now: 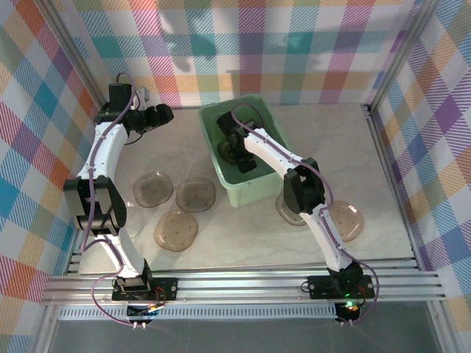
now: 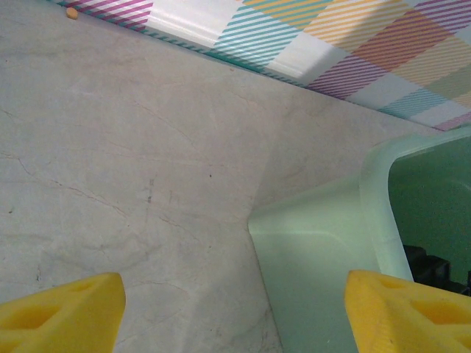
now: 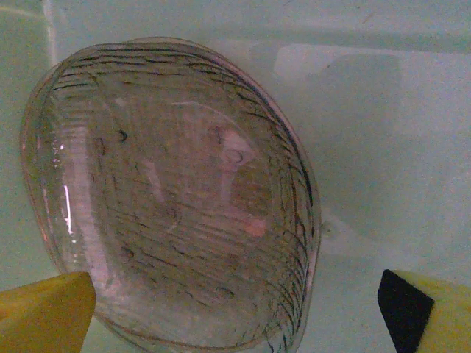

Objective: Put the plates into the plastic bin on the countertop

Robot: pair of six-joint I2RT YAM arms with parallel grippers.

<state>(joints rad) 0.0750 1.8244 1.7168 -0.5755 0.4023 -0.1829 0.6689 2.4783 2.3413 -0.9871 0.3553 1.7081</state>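
right gripper [image 3: 235,316] jaws wide, empty | translucent smoky rounded-square plastic plate [image 3: 169,191] in pale mint-green plastic bin [image 3: 383,110] | likely light, stiff, slick; pinch rim

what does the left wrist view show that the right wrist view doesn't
Left wrist: the countertop, the plaid wall, and the outer side and rim of the bin. Right wrist: a plate lying inside the bin. Both: the green bin, and an open gripper with yellow fingers, the left gripper in one, the right gripper in the other.
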